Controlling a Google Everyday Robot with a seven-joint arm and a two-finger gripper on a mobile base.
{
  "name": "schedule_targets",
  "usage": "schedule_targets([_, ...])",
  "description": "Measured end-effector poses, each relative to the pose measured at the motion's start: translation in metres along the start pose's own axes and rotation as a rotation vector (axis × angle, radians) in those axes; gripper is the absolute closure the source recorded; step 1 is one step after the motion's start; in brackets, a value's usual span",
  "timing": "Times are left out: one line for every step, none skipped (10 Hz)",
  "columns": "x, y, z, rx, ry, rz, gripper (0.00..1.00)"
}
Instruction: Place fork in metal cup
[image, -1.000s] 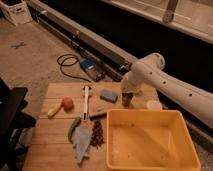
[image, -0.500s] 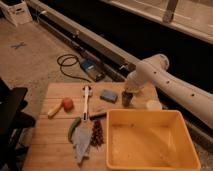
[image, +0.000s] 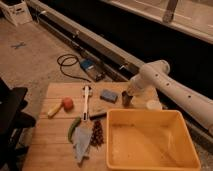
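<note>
one metal cup (image: 127, 99) under one pinched-together gripper (image: 127, 93) (beside one yellow bin (image: 150, 142))

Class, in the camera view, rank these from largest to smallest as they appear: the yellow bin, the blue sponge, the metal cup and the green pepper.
1. Yellow bin, by far.
2. Green pepper.
3. and 4. Blue sponge and metal cup: too alike to rank, the cup partly hidden.

The gripper sits at the cup, jaws shut.
</note>
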Motion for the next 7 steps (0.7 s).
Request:
schedule_targets([-0.007, -0.002, 0.007, -0.008, -0.010, -0.010, 0.86])
schedule_targets([-0.016, -0.004, 0.013, -0.017, -0.019, -0.022, 0.86])
schedule_targets([-0.024, -0.006, 0.019, -0.027, -0.028, -0.034, 0.86])
schedule_targets([-0.035, -0.009, 0.030, -0.041, -0.040, -0.048, 0.86])
schedule_targets([-0.038, -0.008, 0.035, -0.050, -0.049, -0.052, 0.86])
schedule_targets([-0.038, -0.007, 0.037, -0.053, -0.055, -0.050, 0.86])
schedule_targets([-0.041, -0.006, 0.042, -0.062, -0.066, -0.050, 0.86])
